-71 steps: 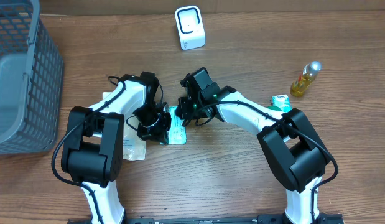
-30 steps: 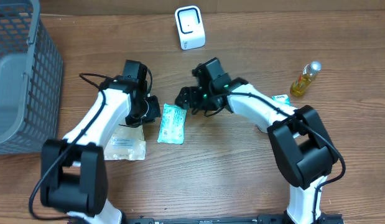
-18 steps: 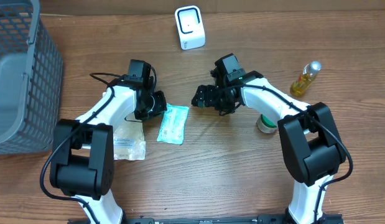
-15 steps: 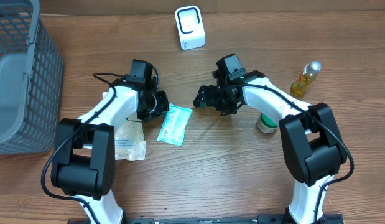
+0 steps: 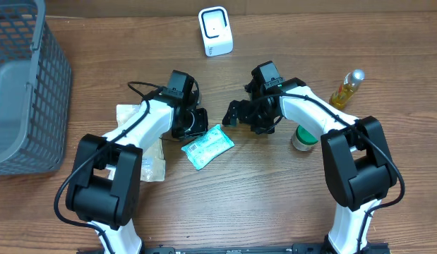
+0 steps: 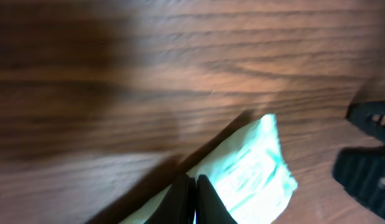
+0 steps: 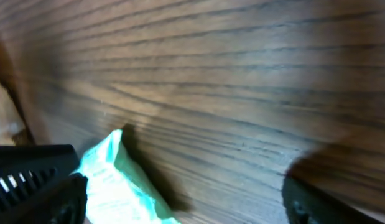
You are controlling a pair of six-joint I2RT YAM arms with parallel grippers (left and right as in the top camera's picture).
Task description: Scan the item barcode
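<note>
Overhead, the left gripper (image 5: 195,129) has pushed against the thin green plastic packet (image 5: 208,146) mid-table and turned it. The right gripper (image 5: 234,118) has let go, jaws apart. Scanning can come next.

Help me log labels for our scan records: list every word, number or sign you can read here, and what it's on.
No text can be read for certain.
green packet: white label with barcode-like stripes, too small from overhead; its print is blurred in the left wrist view.
clear bag: printed label, too small to read.
white scanner: no legible marking.
bottle: no legible text.
</note>
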